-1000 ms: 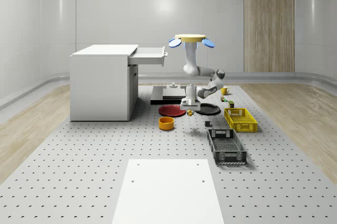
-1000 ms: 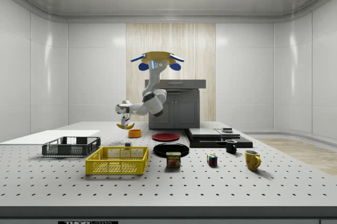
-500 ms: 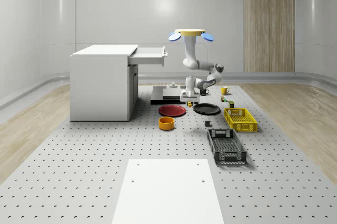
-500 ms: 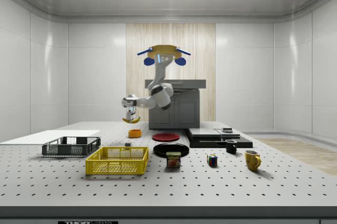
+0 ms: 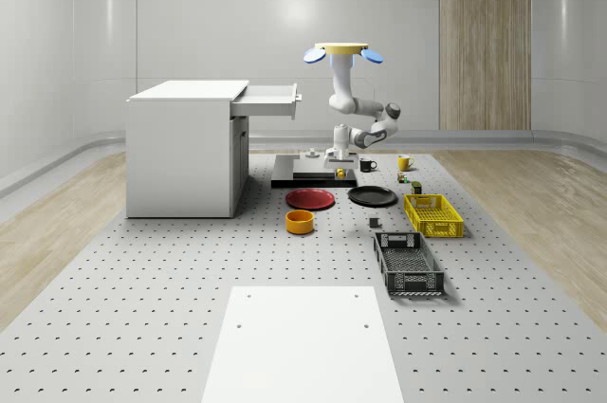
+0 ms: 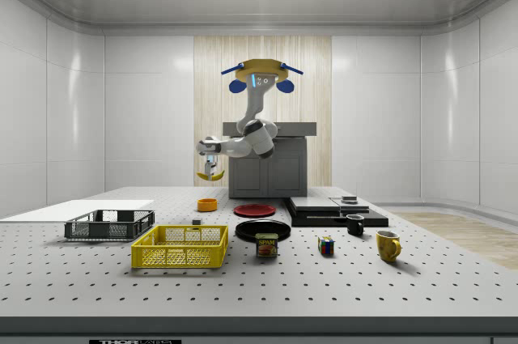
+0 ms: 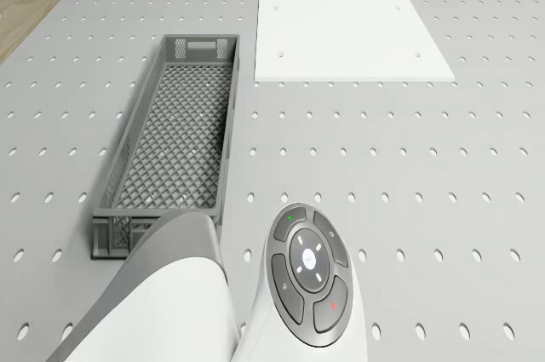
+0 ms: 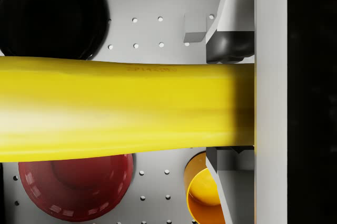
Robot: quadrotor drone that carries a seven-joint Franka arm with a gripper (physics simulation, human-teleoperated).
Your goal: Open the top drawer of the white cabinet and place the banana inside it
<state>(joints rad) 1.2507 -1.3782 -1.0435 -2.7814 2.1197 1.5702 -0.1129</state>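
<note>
Banana (image 8: 121, 108) sits clamped across its middle in the gripper (image 6: 210, 167), in the air above the counter (image 5: 142, 280) near the red plate (image 5: 311, 199); drone (image 5: 343, 52) hovers right of the white cabinet's open top drawer (image 5: 270, 100). Looks light, soft, bruisable: mid-body hold suits.

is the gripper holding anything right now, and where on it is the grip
Yes. The gripper is shut on the banana, one finger on each long side of its body. The drone hovers above the table.

Drone (image 6: 261, 70) hovering above the table (image 6: 340, 275), end effector (image 6: 210, 171) clasping banana (image 6: 212, 176).
</note>
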